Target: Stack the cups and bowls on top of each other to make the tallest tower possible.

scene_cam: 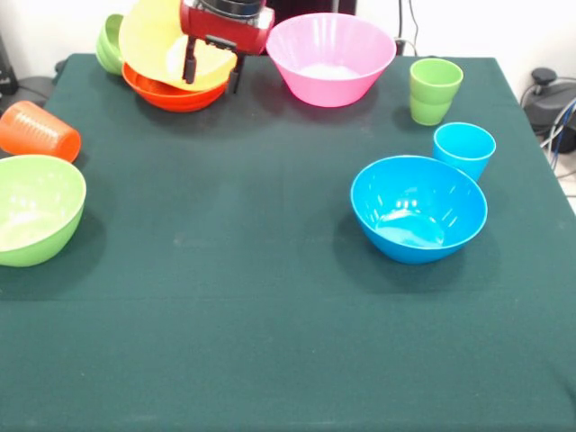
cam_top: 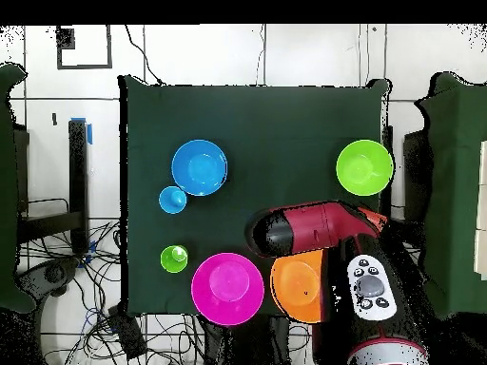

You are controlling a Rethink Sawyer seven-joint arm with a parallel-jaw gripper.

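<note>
My gripper (scene_cam: 212, 83) is at the table's far side, one finger (scene_cam: 190, 65) inside and one outside the wall of the large yellow bowl (scene_cam: 157, 40). It is open, and that bowl is tilted over the red-orange bowl (scene_cam: 171, 97). A small green bowl (scene_cam: 109, 42) sits behind them. The pink bowl (scene_cam: 328, 58), green cup (scene_cam: 435, 90), light blue cup (scene_cam: 463, 148) and blue bowl (scene_cam: 418, 209) stand upright on the right. The orange cup (scene_cam: 36, 131) lies on its side at the left beside the lime green bowl (scene_cam: 34, 211). The small dark blue bowl is out of view. No tower stands.
The dark green table cloth (scene_cam: 225, 315) covers the whole top. In the overhead view the arm (cam_top: 319, 228) covers the gripper and part of the yellow bowl (cam_top: 300, 285). Cables and a black device (scene_cam: 549, 99) lie off the table's right edge.
</note>
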